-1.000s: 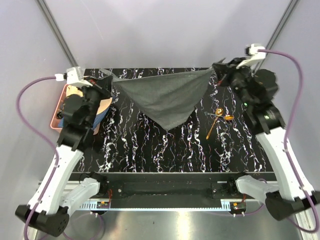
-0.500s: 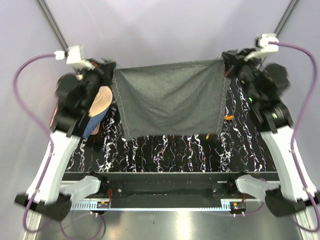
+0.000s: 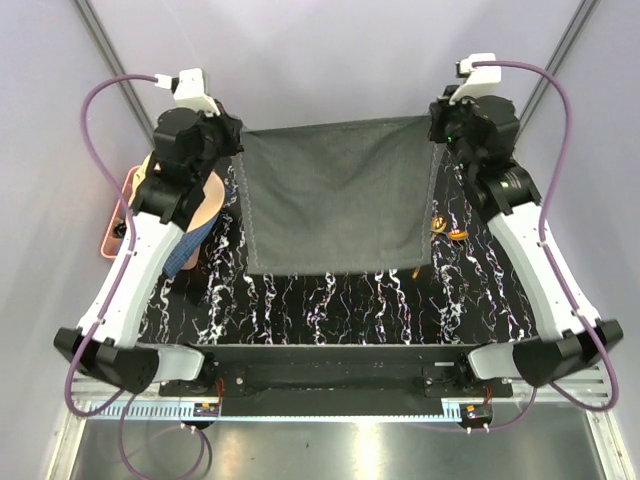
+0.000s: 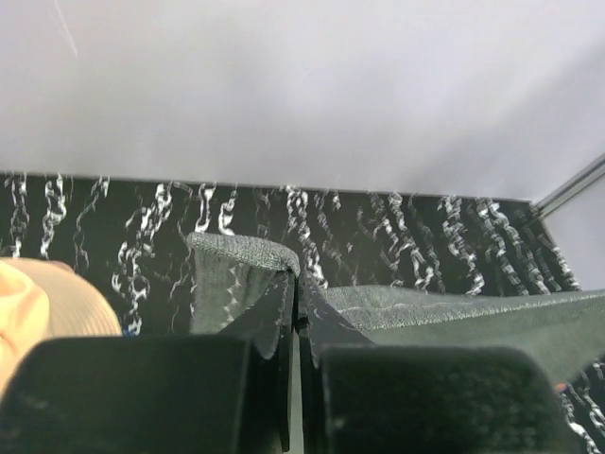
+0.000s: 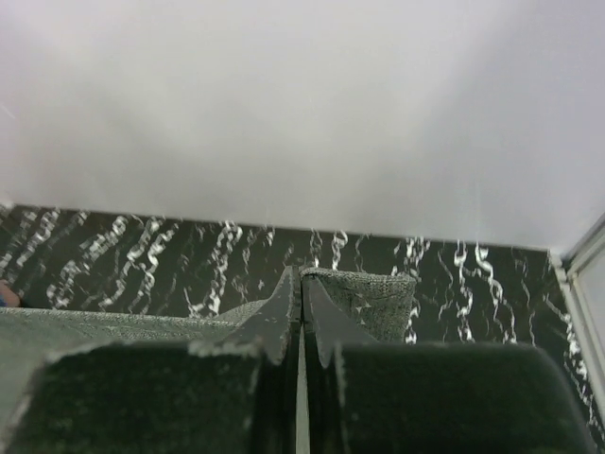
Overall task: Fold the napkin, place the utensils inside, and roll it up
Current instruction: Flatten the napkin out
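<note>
Napkin (image 3: 335, 195): hangs as flat sheet above table (image 3: 330, 300), taut along top edge. Left gripper (image 3: 232, 140) pinched shut on its left top corner, right gripper (image 3: 437, 118) likewise on right top corner. Looks light and limp, likely to sag or swing. Best held at stitched corners. Spoon (image 3: 452, 235) peeks out beside right edge.

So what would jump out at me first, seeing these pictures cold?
The big grey napkin, held up and stretched flat like a banner over the middle of the black marbled table. Its upper corners are pinched by the left gripper and the right gripper, both shut. A gold spoon peeks out at the napkin's right edge, and a peach hat lies to its left.
</note>
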{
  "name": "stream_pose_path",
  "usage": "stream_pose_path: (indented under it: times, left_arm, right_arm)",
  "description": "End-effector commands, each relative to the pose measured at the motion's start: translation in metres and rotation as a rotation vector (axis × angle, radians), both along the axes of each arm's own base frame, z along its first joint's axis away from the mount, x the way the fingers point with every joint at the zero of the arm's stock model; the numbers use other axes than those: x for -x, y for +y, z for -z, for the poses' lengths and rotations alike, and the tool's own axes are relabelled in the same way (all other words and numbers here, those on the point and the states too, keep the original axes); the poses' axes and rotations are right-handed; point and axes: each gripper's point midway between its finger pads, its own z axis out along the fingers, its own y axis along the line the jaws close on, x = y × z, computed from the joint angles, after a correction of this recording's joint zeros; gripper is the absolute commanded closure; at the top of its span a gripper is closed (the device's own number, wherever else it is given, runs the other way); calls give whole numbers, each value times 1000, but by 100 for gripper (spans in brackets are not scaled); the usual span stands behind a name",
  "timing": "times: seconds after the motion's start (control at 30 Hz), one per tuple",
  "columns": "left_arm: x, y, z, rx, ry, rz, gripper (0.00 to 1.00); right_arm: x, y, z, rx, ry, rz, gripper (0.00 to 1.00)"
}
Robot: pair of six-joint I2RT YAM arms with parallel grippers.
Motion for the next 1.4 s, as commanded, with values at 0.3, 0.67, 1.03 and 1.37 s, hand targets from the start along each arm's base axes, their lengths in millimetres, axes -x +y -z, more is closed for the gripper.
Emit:
stream_pose_path:
  times: [0.3, 0.67, 1.03, 1.37]
  left_arm:
    - [131, 39, -137, 54, -341, 29, 100]
    - [150, 35, -132, 46, -269, 80, 100]
    - [-77, 51, 21, -22, 203, 24, 100]
    - [-211, 57, 161, -15, 396, 21, 13]
  right_arm:
    - [140, -13, -124, 17, -391, -196, 100]
    - [142, -13, -118, -79, -331, -193, 100]
    - [-74, 14, 30, 38, 10, -48, 100]
    - [-253, 41, 227, 25, 342, -182, 19]
